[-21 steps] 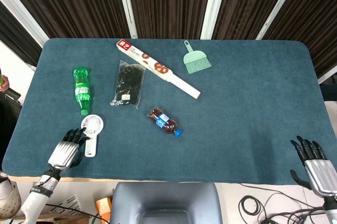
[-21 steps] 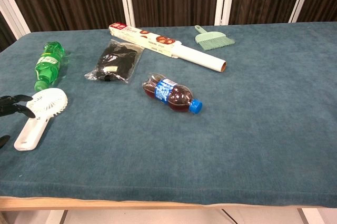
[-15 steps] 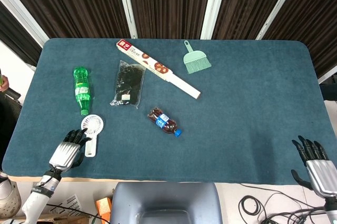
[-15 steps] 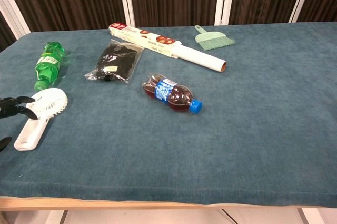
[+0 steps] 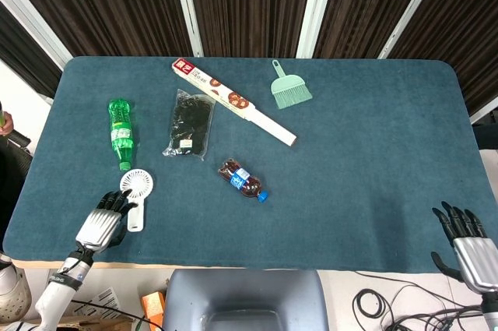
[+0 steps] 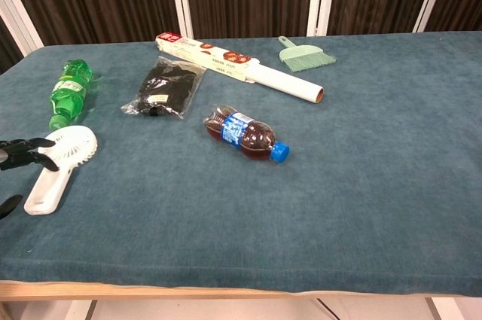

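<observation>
White plastic marks the small handheld fan [image 5: 135,191], which is laid flat near the front left corner of the bench [image 5: 373,152], its round head pointing away from the robot and its handle toward the front edge. The left hand [image 5: 101,224] is placed just beside the handle, with its dark fingers [image 6: 22,151] extended toward the fan; in the chest view the fingertips are seen at the junction of head and handle, seemingly touching it, though a firm grip cannot be confirmed. Nothing is seen enclosed by that hand, and its fingers are held apart.

A green bottle [image 5: 119,132] is laid just beyond the fan, cap toward it. Further right, a black packet in clear wrap [image 5: 189,123] is found, and beyond it a long white box with a red end [image 5: 232,100] is set diagonally. A mint-green hand brush [image 5: 289,87] is laid near the far edge. A dark drink bottle with a blue cap [image 5: 243,180] is laid on its side near the middle of the bench.

The right hand [image 5: 468,244] is seen off the front right corner of the bench, well apart from every object, with its fingers spread and nothing held. It is shown only in the head view.
</observation>
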You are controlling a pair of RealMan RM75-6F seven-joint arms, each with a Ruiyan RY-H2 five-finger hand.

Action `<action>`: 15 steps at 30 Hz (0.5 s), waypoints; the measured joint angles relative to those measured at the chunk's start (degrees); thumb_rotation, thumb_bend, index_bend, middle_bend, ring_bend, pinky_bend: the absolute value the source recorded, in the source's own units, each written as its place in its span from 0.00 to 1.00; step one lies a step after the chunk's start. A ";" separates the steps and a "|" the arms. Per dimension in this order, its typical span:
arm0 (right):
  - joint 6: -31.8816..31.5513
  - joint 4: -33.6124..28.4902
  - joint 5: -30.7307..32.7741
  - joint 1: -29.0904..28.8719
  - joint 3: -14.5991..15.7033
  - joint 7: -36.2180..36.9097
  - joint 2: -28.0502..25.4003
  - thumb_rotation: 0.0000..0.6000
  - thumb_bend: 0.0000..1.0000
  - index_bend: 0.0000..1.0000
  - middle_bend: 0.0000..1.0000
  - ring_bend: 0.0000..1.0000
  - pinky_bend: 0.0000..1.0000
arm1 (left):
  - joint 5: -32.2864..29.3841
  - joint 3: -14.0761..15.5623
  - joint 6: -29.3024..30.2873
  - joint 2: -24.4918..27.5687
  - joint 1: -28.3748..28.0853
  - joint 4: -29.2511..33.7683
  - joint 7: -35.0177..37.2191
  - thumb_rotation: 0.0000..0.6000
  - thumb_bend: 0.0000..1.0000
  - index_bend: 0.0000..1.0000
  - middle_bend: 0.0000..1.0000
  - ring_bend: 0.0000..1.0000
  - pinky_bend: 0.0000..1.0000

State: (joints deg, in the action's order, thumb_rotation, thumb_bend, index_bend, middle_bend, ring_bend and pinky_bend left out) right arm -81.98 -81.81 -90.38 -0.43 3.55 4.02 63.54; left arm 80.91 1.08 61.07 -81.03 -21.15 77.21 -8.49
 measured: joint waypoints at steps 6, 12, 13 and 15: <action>0.17 0.09 0.19 -0.02 -0.08 -0.03 0.01 1.00 0.29 0.00 0.00 0.00 0.00 | -0.32 -0.15 -0.26 -0.02 -0.23 -0.24 0.21 1.00 0.56 0.25 0.00 0.00 0.08; 0.23 0.07 0.33 -0.03 -0.16 -0.04 0.01 1.00 0.29 0.00 0.00 0.00 0.00 | -0.83 -0.19 -0.66 -0.02 -0.37 -0.39 0.05 1.00 0.57 0.25 0.00 0.00 0.08; 0.23 0.07 0.34 -0.02 -0.16 -0.06 0.03 1.00 0.29 0.00 0.00 0.00 0.00 | -0.87 -0.17 -0.75 -0.01 -0.40 -0.39 0.05 1.00 0.57 0.25 0.00 0.00 0.08; 0.26 0.08 0.37 -0.02 -0.17 -0.11 0.04 1.00 0.29 0.00 0.00 0.00 0.00 | -0.95 -0.15 -0.95 -0.01 -0.48 -0.41 0.06 1.00 0.57 0.25 0.00 0.00 0.08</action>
State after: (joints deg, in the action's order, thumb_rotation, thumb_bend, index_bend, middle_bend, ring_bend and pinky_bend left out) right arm -81.71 -81.73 -90.01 -0.45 3.38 3.90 63.58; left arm 79.96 0.92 60.12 -81.04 -21.64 76.80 -8.43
